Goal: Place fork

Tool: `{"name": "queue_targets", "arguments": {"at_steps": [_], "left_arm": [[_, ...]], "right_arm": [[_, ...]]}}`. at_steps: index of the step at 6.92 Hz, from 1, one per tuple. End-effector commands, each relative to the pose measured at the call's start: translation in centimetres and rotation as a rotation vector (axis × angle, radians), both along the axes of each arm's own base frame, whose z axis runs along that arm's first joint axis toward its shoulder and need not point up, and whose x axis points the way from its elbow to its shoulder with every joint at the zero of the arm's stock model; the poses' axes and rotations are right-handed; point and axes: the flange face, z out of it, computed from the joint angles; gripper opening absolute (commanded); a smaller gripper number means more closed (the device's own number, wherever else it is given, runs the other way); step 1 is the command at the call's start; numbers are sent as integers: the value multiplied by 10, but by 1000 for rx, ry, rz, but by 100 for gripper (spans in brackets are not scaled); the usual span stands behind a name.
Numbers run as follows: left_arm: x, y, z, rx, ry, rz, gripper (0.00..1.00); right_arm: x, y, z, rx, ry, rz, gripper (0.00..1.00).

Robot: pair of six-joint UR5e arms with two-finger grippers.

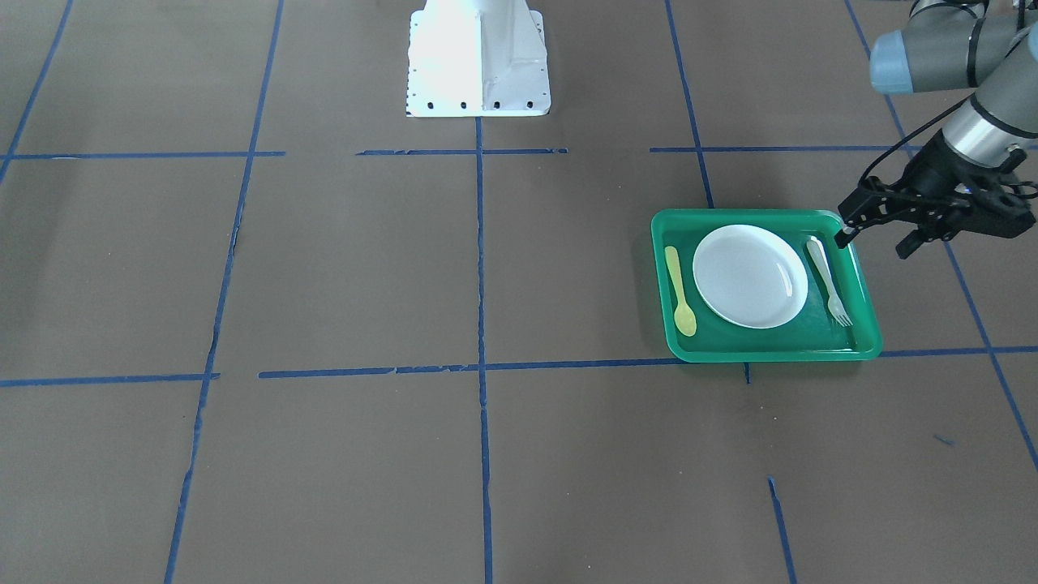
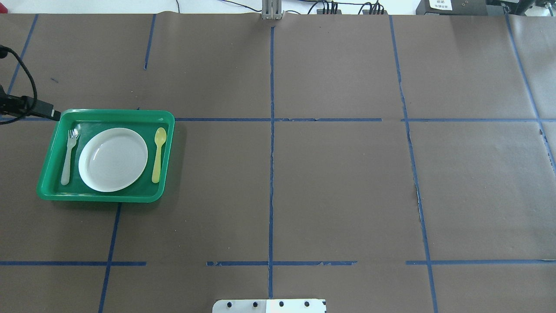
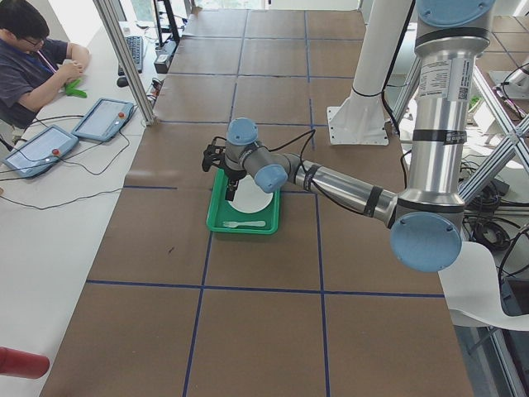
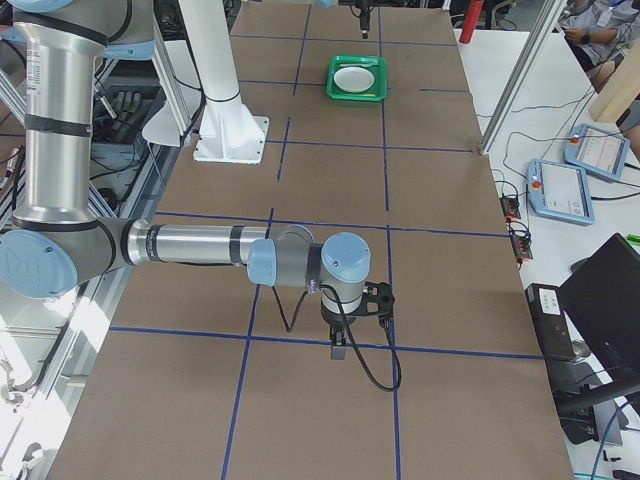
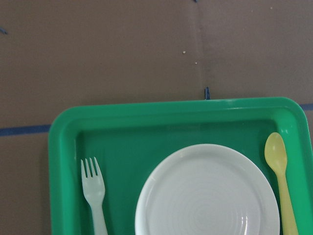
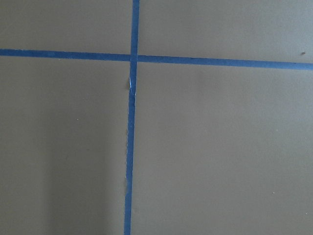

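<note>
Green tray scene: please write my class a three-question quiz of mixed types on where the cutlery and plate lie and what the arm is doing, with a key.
1. True or false: the fork lies on top of the white plate.
2. Multiple choice: in the overhead view, on which side of the plate does the yellow spoon lie in the green tray? A left; B right; C on the plate.
3. Fill the gap: the left end effector, near the tray's corner, holds ___.
Key: 1 false; 2 B; 3 nothing.
</note>
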Motion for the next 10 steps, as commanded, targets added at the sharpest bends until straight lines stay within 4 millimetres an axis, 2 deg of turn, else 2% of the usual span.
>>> {"name": "queue_targets", "arguments": {"at_steps": [1, 2, 4, 5, 6, 7, 8, 10], "left_arm": [[-48, -14, 20, 99, -104, 78, 100], [-96, -22, 42, 123, -176, 102, 100], [-187, -37, 74, 114, -284, 194, 100], [-220, -26, 92, 68, -288, 173, 100], [-238, -20, 122, -21, -275, 153, 100], [-245, 4, 173, -109, -167, 144, 100], [-239, 16, 190, -103, -91, 144, 100], [-239, 17, 196, -119, -93, 140, 100]], "right_arm": [[0, 0, 0, 0, 0, -1, 100], [0, 0, 0, 0, 0, -1, 100], [0, 0, 0, -1, 0, 1, 100], [0, 0, 0, 0, 0, -1, 100], [0, 0, 0, -1, 0, 1, 100], [0, 0, 0, -1, 0, 1, 100], [0, 0, 0, -1, 0, 1, 100], [0, 0, 0, 0, 0, -1, 100]]}}
